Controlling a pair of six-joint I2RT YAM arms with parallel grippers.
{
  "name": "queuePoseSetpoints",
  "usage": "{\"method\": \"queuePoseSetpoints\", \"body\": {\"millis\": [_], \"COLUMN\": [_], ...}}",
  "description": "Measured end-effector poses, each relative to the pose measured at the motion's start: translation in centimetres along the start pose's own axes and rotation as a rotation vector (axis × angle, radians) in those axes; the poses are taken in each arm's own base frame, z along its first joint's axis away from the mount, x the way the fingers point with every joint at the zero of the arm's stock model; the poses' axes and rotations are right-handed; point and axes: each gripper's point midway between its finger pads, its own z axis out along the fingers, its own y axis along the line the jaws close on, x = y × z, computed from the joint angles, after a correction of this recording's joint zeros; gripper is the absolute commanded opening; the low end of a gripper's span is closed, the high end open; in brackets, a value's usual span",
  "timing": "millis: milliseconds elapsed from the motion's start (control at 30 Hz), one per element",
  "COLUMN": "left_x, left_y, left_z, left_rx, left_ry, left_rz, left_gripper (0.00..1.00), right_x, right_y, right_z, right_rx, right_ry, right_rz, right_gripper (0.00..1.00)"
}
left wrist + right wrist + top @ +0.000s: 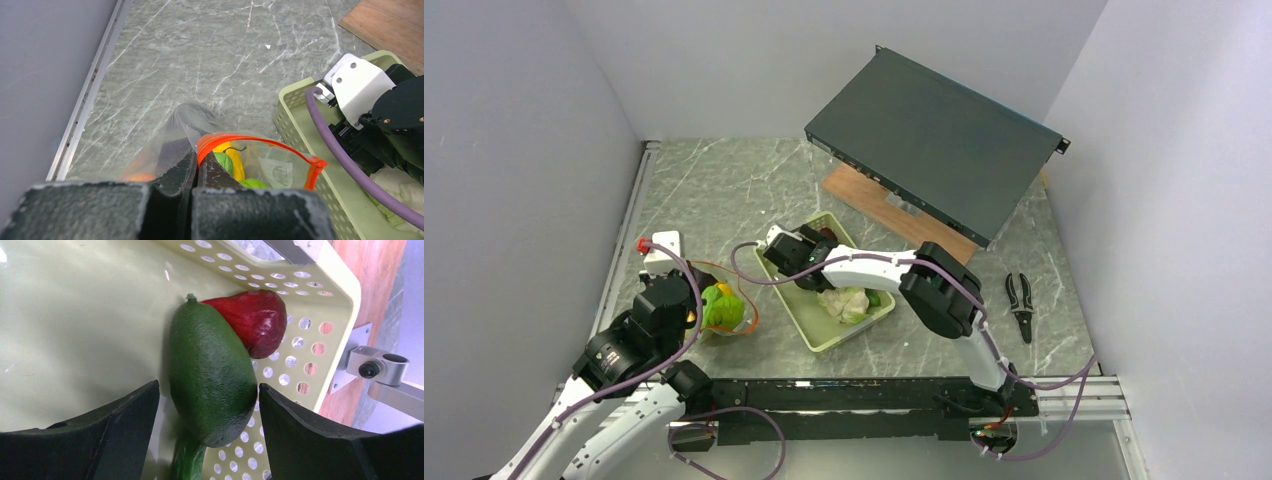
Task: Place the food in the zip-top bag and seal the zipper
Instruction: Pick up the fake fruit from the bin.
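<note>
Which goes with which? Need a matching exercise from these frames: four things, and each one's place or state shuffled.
Things
1. left pincer
2. right pincer
3. dark red fruit
4. pliers

Place or state
A. lying on the table, right of the basket
B. open, one finger each side of the dark green oval fruit
C. shut on the rim of the zip-top bag
D. in a basket corner, against the dark green oval fruit

Pairs: 1-C, 2-B, 3-D, 4-A
</note>
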Motion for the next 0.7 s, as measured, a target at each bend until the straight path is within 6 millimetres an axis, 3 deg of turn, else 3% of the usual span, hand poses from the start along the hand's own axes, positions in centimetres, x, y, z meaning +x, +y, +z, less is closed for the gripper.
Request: {"method": "queuePoseSetpoints", "body": {"millis": [200,300,700], "left_x": [0.0,0.0,0.0], "left_y": [0.0,0.0,0.0], "left_z": [0.0,0.0,0.0], "left_rx": [0.0,0.0,0.0], "left_ry": [-0.001,-0.001,-0.001], "left_rz": [-0.001,-0.001,-0.001], "left_gripper": [0.0,0.0,0.0], "right_x": [-0.1,0.2,-0.2], "right_y": [-0.5,-0.2,0.0], "right_z": [0.3,0.9,0.4], "right_rx": [0.023,0.028,-0.003], "right_ry": [-0.003,0.005,-0.027], "right_rz": [-0.008,-0.015,0.026], "right_gripper": [0.74,0.69,0.29]}}
